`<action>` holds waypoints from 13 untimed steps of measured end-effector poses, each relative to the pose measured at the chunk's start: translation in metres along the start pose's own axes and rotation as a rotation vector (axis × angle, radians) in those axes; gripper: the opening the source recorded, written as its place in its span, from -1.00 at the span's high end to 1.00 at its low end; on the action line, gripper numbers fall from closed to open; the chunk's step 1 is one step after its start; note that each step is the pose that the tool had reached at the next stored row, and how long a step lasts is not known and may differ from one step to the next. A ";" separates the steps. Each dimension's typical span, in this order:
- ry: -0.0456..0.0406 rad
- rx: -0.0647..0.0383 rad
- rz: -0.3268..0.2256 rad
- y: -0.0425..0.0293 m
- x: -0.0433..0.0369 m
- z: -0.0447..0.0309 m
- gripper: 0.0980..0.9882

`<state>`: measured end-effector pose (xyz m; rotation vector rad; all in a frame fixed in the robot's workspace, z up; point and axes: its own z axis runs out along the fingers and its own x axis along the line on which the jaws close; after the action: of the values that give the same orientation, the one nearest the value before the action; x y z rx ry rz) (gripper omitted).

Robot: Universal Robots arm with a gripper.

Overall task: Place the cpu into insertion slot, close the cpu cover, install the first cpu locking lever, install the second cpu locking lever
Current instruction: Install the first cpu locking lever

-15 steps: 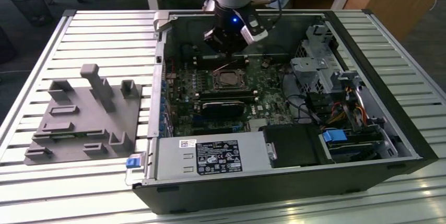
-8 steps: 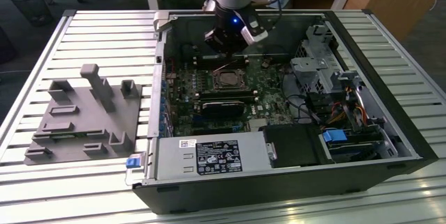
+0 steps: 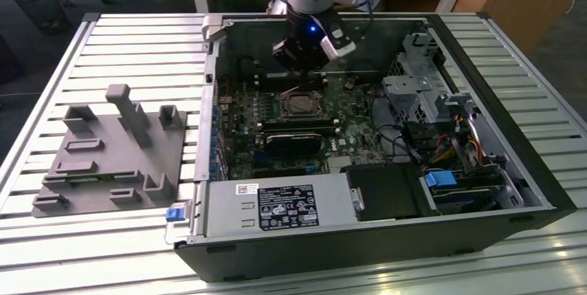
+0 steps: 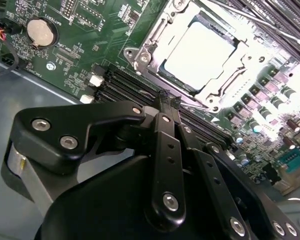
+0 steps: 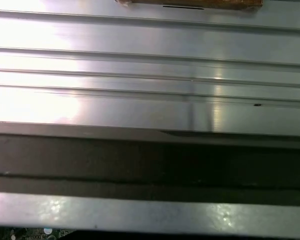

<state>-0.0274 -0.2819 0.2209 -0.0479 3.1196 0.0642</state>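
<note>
Inside the open computer case, the cpu (image 4: 200, 54) lies in the insertion slot (image 3: 300, 106) on the green motherboard, its pale metal top glaring in the second wrist view. The silvery cpu cover (image 4: 140, 52) lies flat around the chip, which shows through its window. My gripper (image 4: 166, 100) hangs above the board just beside the socket, toward the case's back wall. Its black fingers are shut together with nothing between them. In the exterior view the gripper (image 3: 306, 69) is just behind the socket.
Long black memory slots (image 4: 121, 81) run between the gripper and the socket, with a coin battery (image 4: 42, 31) further along. A black heatsink block (image 3: 293, 142), the power supply (image 3: 275, 207) and a drive cage (image 3: 417, 85) crowd the case. A grey fixture (image 3: 110, 150) stands on the slatted table (image 5: 140, 75).
</note>
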 end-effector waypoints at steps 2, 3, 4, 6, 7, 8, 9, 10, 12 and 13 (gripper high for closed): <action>0.0001 0.000 0.000 0.0000 -0.0015 0.0012 0.98; 0.0001 0.000 0.000 -0.0001 -0.0025 0.0019 0.98; 0.0001 0.000 0.000 -0.0001 -0.0036 0.0026 0.98; 0.0001 0.000 0.000 -0.0002 -0.0052 0.0039 0.98; 0.0000 0.000 0.000 -0.0002 -0.0059 0.0045 0.98; 0.0000 0.000 0.000 -0.0002 -0.0065 0.0049 0.98; 0.0001 0.000 0.000 -0.0003 -0.0070 0.0054 0.98; 0.0001 0.000 0.000 -0.0003 -0.0073 0.0061 0.98; 0.0001 0.000 0.000 -0.0002 -0.0075 0.0076 0.98; 0.0001 0.000 0.000 -0.0002 -0.0077 0.0085 0.98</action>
<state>-0.0195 -0.2814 0.2127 -0.0478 3.1197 0.0641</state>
